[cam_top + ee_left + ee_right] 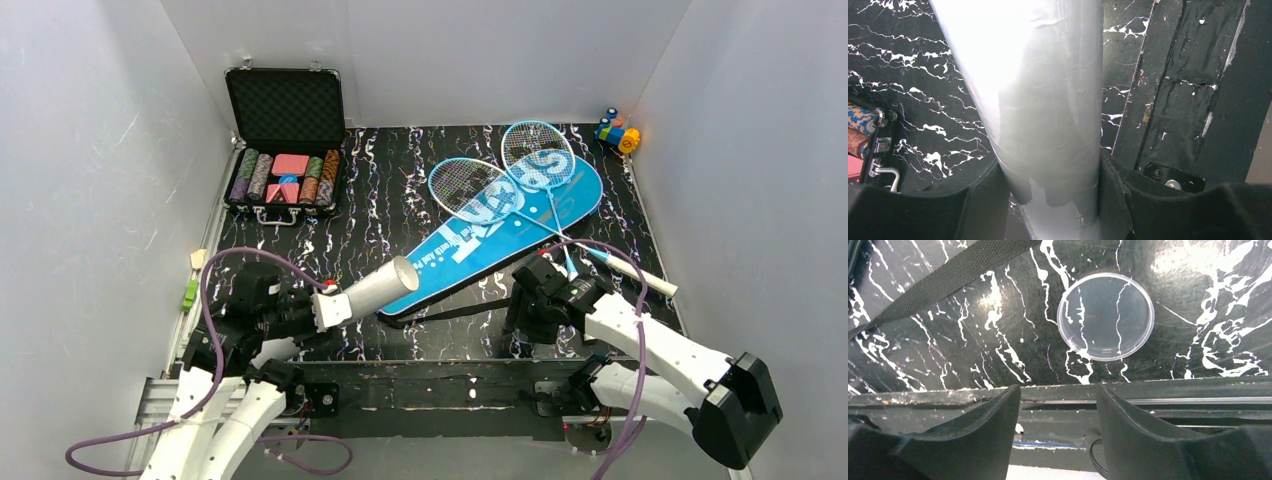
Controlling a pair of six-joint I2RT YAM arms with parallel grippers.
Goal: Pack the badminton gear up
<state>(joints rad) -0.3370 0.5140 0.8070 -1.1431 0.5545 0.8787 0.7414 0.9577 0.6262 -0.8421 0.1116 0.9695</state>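
My left gripper (335, 305) is shut on the near end of the long white tube (375, 288), which is held off the table, its open mouth pointing at the blue "SPORT" bag (500, 225). In the left wrist view the tube (1038, 100) fills the gap between the jaws (1048, 200). Two blue-framed rackets (505, 170) lie crossed on the bag, their white handles (640, 275) to the right. My right gripper (522, 318) (1058, 405) is open and empty, low over the table's near edge. A clear round lid (1105, 316) lies flat just beyond it. The bag's black strap (948, 275) runs past on the left. No shuttlecocks show.
An open black case of poker chips (285, 140) stands at the back left, and its edge shows in the left wrist view (863, 135). Small coloured toy blocks (617, 132) sit at the back right corner. White walls close in on three sides.
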